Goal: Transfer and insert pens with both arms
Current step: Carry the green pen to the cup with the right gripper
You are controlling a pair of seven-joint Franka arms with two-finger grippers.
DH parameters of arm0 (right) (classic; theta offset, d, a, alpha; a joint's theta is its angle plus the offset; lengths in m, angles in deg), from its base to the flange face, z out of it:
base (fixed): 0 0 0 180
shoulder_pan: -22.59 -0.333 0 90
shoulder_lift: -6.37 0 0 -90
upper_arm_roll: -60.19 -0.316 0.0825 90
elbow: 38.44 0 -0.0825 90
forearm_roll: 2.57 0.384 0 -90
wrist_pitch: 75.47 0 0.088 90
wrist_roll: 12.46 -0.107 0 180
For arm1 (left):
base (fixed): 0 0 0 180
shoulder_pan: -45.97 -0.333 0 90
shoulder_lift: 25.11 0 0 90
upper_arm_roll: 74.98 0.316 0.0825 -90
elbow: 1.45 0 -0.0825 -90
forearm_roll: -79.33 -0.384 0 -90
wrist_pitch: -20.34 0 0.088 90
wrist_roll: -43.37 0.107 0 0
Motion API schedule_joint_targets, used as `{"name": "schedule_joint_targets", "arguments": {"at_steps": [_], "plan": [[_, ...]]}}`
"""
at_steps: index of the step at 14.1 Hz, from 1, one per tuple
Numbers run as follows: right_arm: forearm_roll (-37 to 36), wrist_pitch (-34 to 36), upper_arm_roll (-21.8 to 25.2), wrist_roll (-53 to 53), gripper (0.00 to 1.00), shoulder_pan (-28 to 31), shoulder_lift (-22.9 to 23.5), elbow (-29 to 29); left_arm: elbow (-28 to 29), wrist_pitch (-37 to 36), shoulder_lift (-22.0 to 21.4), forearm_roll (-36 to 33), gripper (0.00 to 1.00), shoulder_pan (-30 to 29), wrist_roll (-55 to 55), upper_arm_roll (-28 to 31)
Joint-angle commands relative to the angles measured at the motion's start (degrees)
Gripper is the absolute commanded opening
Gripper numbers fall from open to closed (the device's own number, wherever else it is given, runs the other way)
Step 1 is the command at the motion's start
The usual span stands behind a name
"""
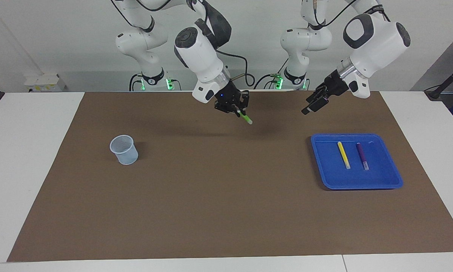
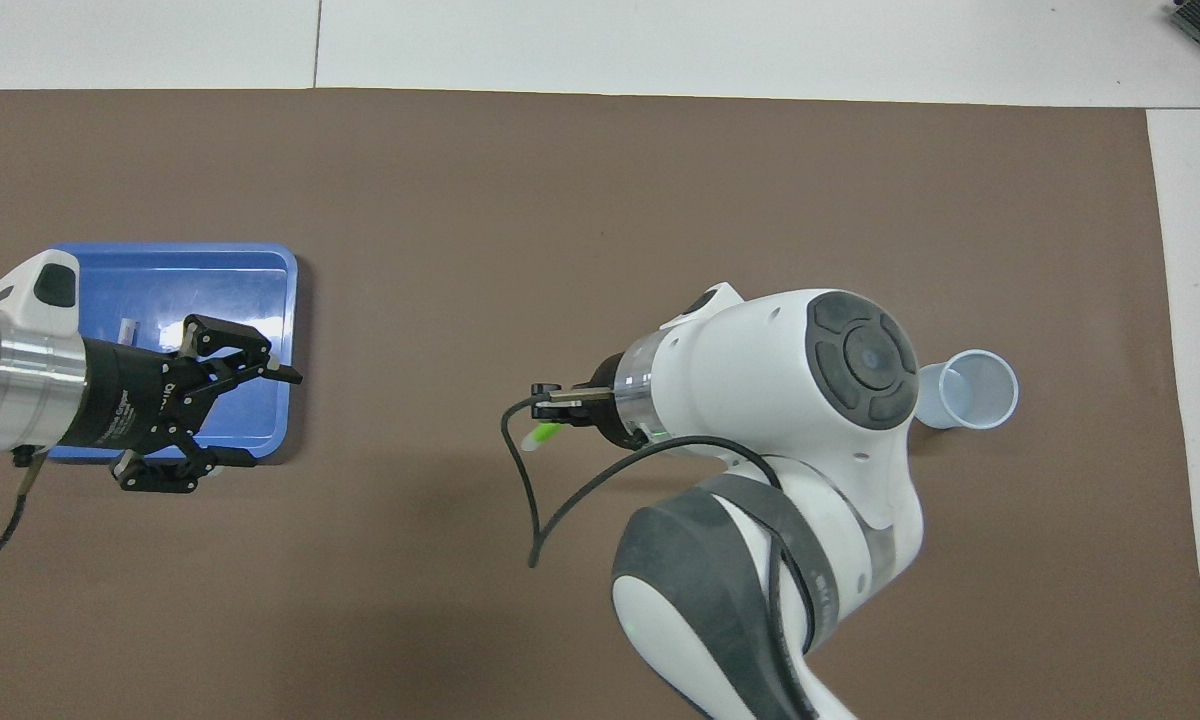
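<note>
Two slim marker pens, yellow [image 1: 343, 155] and purple [image 1: 361, 155], are lying in the blue plastic tray [image 1: 385, 183]. Right gripper [image 1: 238, 112] is holding the green marker pen [image 1: 245, 118] over the brown worktop mat [image 1: 226, 211], jaws clamped. Left gripper [image 1: 312, 106] is hanging over the mat just beside the tray, jaws apart, empty.

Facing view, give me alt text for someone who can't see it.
The right gripper holds a green pen up over the brown mat. The left gripper hangs open and empty above the mat beside a blue tray, where a yellow pen and a purple pen lie. A clear plastic cup stands toward the right arm's end.
</note>
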Motion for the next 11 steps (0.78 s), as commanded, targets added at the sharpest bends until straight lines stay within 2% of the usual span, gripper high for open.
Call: {"name": "schedule_joint_targets", "arguments": {"at_steps": [1,3,4,5,7,9,11], "plan": [[-8.46,12.53,-0.58,14.04,0.0,7.56,-4.16,0.69,1.45,-1.05,-1.82,-7.06,0.88,-1.7,13.47,-0.09],[-13.29,20.19,-0.49,24.07,0.0,13.27,-6.19,0.51,1.18,-0.52,-1.65,-10.07,0.88,-4.32,22.18,-0.09],[-17.84,22.22,-0.57,29.68,0.0,15.21,-6.72,0.6,0.75,-1.04,-1.21,-10.17,0.91,-6.25,26.66,0.0],[-22.15,22.5,-0.66,33.48,0.0,16.19,-6.9,1.12,0.65,-1.22,-1.12,-10.17,1.0,-7.14,28.18,-0.09],[-27.8,21.72,-0.66,39.64,0.0,18.03,-7.69,3.14,-0.48,-2.53,-0.68,-10.17,1.0,-7.32,27.85,0.0],[-29.83,17.79,-0.58,49.37,0.0,20.84,-7.87,4.72,-3.63,-4.73,0.8,-10.7,1.0,-7.41,27.41,0.0],[-31.68,14.61,-0.66,58.7,0.0,22.96,-7.61,4.99,-5.32,-4.21,1.86,-10.61,1.0,-7.5,22.34,0.17]]}}
